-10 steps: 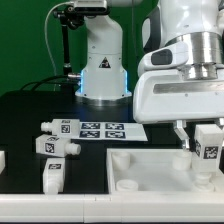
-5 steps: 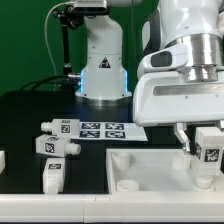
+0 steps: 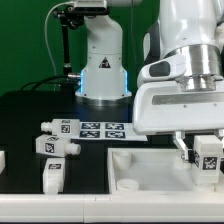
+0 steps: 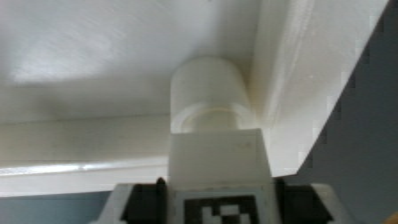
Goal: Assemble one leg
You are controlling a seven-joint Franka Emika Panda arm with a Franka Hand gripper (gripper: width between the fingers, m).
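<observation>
My gripper [image 3: 205, 158] is shut on a white leg [image 3: 209, 155] with a marker tag, at the exterior view's right. It holds the leg upright over the near right corner of the white tabletop [image 3: 150, 170], which lies flat at the front. In the wrist view the leg [image 4: 214, 120] points down from between my fingers [image 4: 143, 200] into the tabletop's inner corner [image 4: 267, 100]. Whether its tip touches the surface I cannot tell. Three more white legs lie at the exterior view's left: one [image 3: 58, 127], a second [image 3: 57, 147] and a third [image 3: 53, 174].
The marker board [image 3: 110, 130] lies flat behind the tabletop. The robot's white base [image 3: 103, 60] stands at the back. A small white part [image 3: 2, 160] shows at the left edge of the exterior view.
The gripper with the leg has moved down a little toward the tabletop's corner. The loose legs have not moved.
</observation>
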